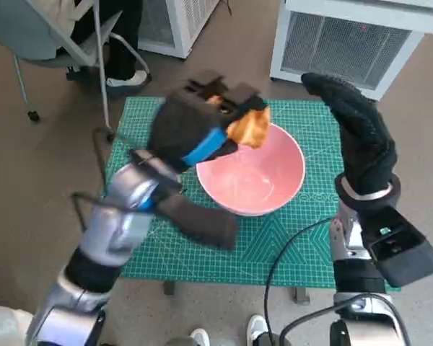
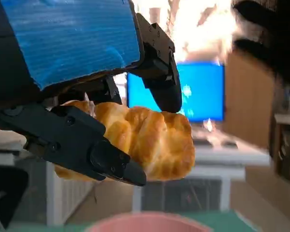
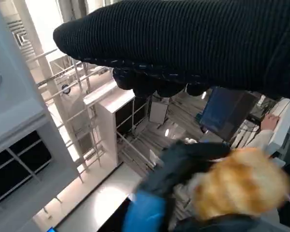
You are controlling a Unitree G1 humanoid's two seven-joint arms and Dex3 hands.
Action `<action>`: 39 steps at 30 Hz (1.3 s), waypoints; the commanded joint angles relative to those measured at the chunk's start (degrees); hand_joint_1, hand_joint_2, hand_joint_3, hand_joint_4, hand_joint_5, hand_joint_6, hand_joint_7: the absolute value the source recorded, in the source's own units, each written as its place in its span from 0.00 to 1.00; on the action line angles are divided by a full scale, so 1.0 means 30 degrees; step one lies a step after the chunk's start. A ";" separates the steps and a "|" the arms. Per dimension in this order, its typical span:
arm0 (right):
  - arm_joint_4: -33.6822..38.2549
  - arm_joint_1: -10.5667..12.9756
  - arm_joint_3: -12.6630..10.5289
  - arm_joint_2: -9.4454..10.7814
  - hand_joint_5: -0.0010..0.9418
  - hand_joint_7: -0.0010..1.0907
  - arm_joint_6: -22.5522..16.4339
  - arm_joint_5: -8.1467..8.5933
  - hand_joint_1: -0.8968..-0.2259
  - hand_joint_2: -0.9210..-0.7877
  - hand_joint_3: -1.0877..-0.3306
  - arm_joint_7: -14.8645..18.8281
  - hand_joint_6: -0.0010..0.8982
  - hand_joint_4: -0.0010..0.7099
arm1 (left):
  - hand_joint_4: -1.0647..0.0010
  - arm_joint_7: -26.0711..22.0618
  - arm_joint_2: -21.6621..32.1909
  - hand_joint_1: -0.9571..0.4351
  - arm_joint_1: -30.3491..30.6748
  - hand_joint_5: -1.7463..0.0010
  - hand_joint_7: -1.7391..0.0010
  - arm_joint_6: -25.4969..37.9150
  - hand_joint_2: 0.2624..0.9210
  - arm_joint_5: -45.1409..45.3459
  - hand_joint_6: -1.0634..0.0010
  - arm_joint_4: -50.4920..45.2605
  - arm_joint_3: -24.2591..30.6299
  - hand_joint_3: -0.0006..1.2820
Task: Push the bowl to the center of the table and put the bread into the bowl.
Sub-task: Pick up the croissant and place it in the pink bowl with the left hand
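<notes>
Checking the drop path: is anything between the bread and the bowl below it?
Nothing. In the left wrist view only open air separates the bread, held by the left robot hand, from the bowl rim.

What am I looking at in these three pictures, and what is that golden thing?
It is a humanoid robot at a small table with a green mat. One camera looks down from its head; the other two sit behind its wrists. Its left hand, black with blue tape, holds a piece of bread above the rim of a pink bowl. The left wrist camera shows that bread close up between black fingers. The right hand, in a knitted glove, holds nothing beside the bowl.
</notes>
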 commanded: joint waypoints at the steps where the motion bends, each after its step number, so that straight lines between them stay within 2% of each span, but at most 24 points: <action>1: -0.0123 0.0590 0.0018 0.0014 0.00 0.40 0.0231 -0.0166 0.44 0.00 0.46 -0.0113 0.13 0.41 | 0.32 0.0251 -0.0509 0.69 -0.1253 0.29 0.42 -0.0430 1.00 0.0025 0.37 0.2965 -0.0763 0.03; 6: -0.0477 0.0782 0.0015 -0.0021 0.00 0.42 0.0378 -0.0203 0.43 0.00 0.45 -0.0197 0.12 0.40 | 0.37 -0.0214 -0.0918 0.69 -0.1794 0.27 0.37 -0.0668 1.00 -0.0393 0.45 0.4867 -0.1208 0.08; 8: -0.0550 0.0831 0.0017 -0.0011 0.00 0.42 0.0418 -0.0222 0.43 0.00 0.45 -0.0236 0.11 0.40 | 0.43 -0.0481 -0.1014 0.69 -0.1889 0.21 0.40 -0.0809 1.00 -0.0659 0.42 0.5347 -0.1270 0.09; 9: -0.0585 0.0853 0.0021 -0.0006 0.00 0.42 0.0436 -0.0236 0.42 0.00 0.45 -0.0258 0.11 0.40 | 0.51 -0.0591 -0.1039 0.69 -0.1922 0.15 0.42 -0.0885 1.00 -0.0778 0.40 0.5524 -0.1286 0.12; 10: -0.0618 0.0878 0.0026 0.0004 0.00 0.43 0.0445 -0.0271 0.42 0.00 0.45 -0.0297 0.11 0.40 | 0.54 -0.0819 -0.1080 0.69 -0.1985 0.13 0.42 -0.0981 1.00 -0.0958 0.39 0.5790 -0.1300 0.13; 12: -0.0693 0.0931 0.0034 0.0010 0.00 0.43 0.0465 -0.0313 0.42 0.00 0.45 -0.0355 0.11 0.40 | 0.53 -0.1308 -0.1110 0.69 -0.2092 0.13 0.40 -0.1254 1.00 -0.1327 0.45 0.6268 -0.1322 0.14; 14: -0.0785 0.0989 0.0043 0.0010 0.00 0.43 0.0487 -0.0335 0.42 0.00 0.46 -0.0400 0.11 0.40 | 0.55 -0.1928 -0.1040 0.69 -0.2163 0.17 0.30 -0.1567 1.00 -0.1744 0.51 0.6653 -0.1350 0.17; 15: -0.0825 0.1012 0.0047 0.0009 0.00 0.44 0.0499 -0.0344 0.42 0.00 0.46 -0.0419 0.10 0.40 | 0.56 -0.2198 -0.0995 0.60 -0.2190 0.37 0.24 -0.1682 1.00 -0.1907 0.56 0.6786 -0.1358 0.20; 16: -0.0879 0.1036 0.0051 0.0010 0.00 0.44 0.0522 -0.0356 0.42 0.00 0.46 -0.0445 0.10 0.40 | 0.54 -0.2737 -0.0924 0.57 -0.2221 0.47 0.21 -0.1763 1.00 -0.2209 0.58 0.6904 -0.1307 0.22; 17: -0.0925 0.1054 0.0058 0.0013 0.00 0.44 0.0543 -0.0372 0.42 0.00 0.46 -0.0472 0.10 0.40 | 0.53 -0.3120 -0.0867 0.55 -0.2249 0.65 0.28 -0.1828 1.00 -0.2439 0.64 0.6991 -0.1271 0.21; 18: -0.0983 0.1079 0.0059 0.0014 0.00 0.44 0.0565 -0.0385 0.42 0.00 0.46 -0.0506 0.10 0.40 | 0.55 -0.3797 -0.0759 0.55 -0.2287 0.77 0.47 -0.1966 1.00 -0.2892 0.65 0.7077 -0.1162 0.17; 19: -0.1032 0.1099 0.0064 0.0018 0.00 0.45 0.0584 -0.0402 0.42 0.00 0.45 -0.0537 0.10 0.40 | 0.62 -0.4277 -0.0675 0.53 -0.2313 0.86 0.63 -0.2072 1.00 -0.3217 0.67 0.7130 -0.1082 0.14; 21: -0.1092 0.1132 0.0074 0.0023 0.00 0.45 0.0603 -0.0410 0.42 0.00 0.45 -0.0576 0.10 0.40 | 0.70 -0.5215 -0.0441 0.49 -0.2340 0.93 0.78 -0.2301 1.00 -0.3924 0.70 0.7071 -0.0875 0.12; 23: -0.1102 0.1143 0.0091 0.0031 0.00 0.45 0.0608 -0.0424 0.42 0.00 0.45 -0.0615 0.09 0.40 | 0.77 -0.5986 -0.0143 0.45 -0.2314 0.97 0.88 -0.2513 1.00 -0.4587 0.73 0.6824 -0.0641 0.10; 26: -0.1025 0.1122 0.0109 0.0053 0.00 0.46 0.0582 -0.0443 0.42 0.00 0.45 -0.0653 0.09 0.40 | 0.83 -0.7030 0.0430 0.41 -0.2139 0.99 0.92 -0.2895 1.00 -0.5697 0.75 0.6194 -0.0098 0.10; 29: -0.0923 0.1076 0.0122 0.0077 0.00 0.46 0.0554 -0.0453 0.42 0.00 0.45 -0.0673 0.09 0.40 | 0.88 -0.7422 0.0818 0.38 -0.1905 1.00 0.95 -0.3379 1.00 -0.6520 0.77 0.5764 0.0364 0.09; 34: -0.0701 0.0973 0.0158 0.0136 0.00 0.47 0.0461 -0.0506 0.42 0.00 0.46 -0.0706 0.08 0.40 | 0.95 -0.7334 0.1748 0.34 -0.0970 1.00 0.97 -0.4356 1.00 -0.7572 0.81 0.4276 0.1267 0.09; 39: -0.0660 0.0937 0.0182 0.0172 0.00 0.48 0.0466 -0.0464 0.42 0.00 0.46 -0.0691 0.08 0.41 | 0.96 -0.7281 0.2726 0.32 0.0067 1.00 0.98 -0.4867 1.00 -0.8387 0.81 0.2534 0.2248 0.10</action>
